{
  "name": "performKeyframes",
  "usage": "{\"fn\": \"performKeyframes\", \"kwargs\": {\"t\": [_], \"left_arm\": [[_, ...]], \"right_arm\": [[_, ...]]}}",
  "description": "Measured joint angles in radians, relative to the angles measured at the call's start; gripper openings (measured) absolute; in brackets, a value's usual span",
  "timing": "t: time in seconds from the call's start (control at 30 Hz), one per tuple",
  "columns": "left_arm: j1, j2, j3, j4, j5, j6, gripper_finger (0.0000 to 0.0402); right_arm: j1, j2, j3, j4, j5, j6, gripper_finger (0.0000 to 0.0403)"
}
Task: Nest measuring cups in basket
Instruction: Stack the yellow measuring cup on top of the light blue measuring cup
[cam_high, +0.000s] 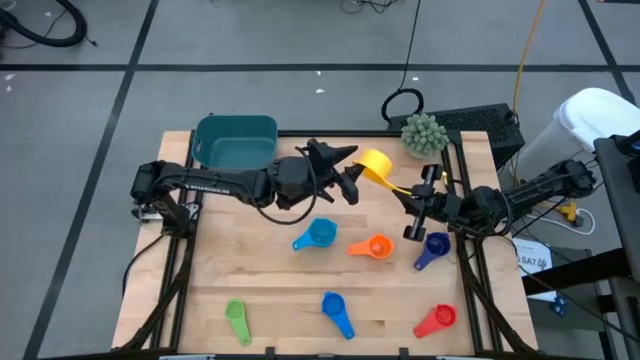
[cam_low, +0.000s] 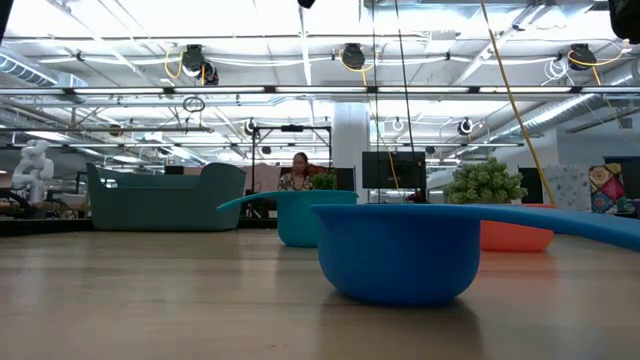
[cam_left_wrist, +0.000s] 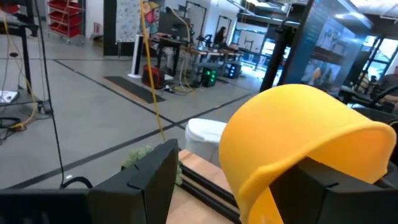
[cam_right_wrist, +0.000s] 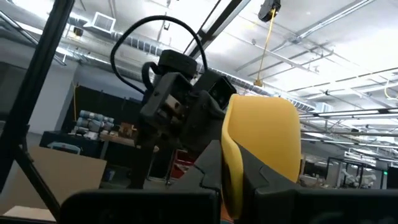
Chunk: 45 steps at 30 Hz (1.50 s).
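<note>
The yellow measuring cup (cam_high: 375, 164) hangs above the table's far middle. My right gripper (cam_high: 418, 198) is shut on its handle. My left gripper (cam_high: 356, 170) is open around the cup's bowl (cam_left_wrist: 298, 137). One finger (cam_left_wrist: 146, 183) stands apart from the bowl and the other (cam_left_wrist: 336, 193) sits at its rim. Six more measuring cups rest on their bowls on the table: light blue (cam_high: 320, 235), orange (cam_high: 376, 247), dark purple-blue (cam_high: 432, 248), green (cam_high: 237, 320), blue (cam_high: 337, 312) and red (cam_high: 437, 320). The teal basket (cam_high: 235, 142) stands at the far left. My left gripper has one finger under the bowl's rim (cam_left_wrist: 373, 146); I cannot tell whether it touches. My right gripper pinches the flat yellow handle (cam_right_wrist: 233, 158) between its two fingers, near its free end. It comes from the table's right side, slanting a little upward. The cup is lifted clear of the table.
A spiky green ball plant (cam_high: 423, 133) stands at the far right, close behind the held cup. Black frame rails (cam_high: 465, 270) run along the table's sides. In the low view the blue cup (cam_low: 400, 250) fills the foreground, with the basket (cam_low: 165, 197) far behind.
</note>
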Motion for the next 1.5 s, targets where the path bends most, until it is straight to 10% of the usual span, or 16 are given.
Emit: {"fn": "performKeyframes", "kwargs": {"t": [0.3, 0.67, 1.03, 1.5], "left_arm": [[0.013, 0.007, -0.004, 0.017, 0.152, 0.122, 0.0028], [0.021, 0.003, 0.000, -0.023, 0.262, 0.212, 0.0028], [0.045, -0.051, 0.002, -0.158, 0.274, 0.288, 0.0028], [0.073, -0.178, 0.001, -0.850, 0.417, 0.484, 0.0028]], "right_arm": [[0.000, 0.000, 0.002, -0.008, -0.021, 0.034, 0.0000], [0.000, 0.001, 0.000, -0.005, -0.111, 0.002, 0.0034], [0.000, -0.007, -0.001, 0.036, -0.026, 0.163, 0.0226], [-0.001, -0.149, 0.000, -0.046, 0.013, 0.255, 0.0292]]}}
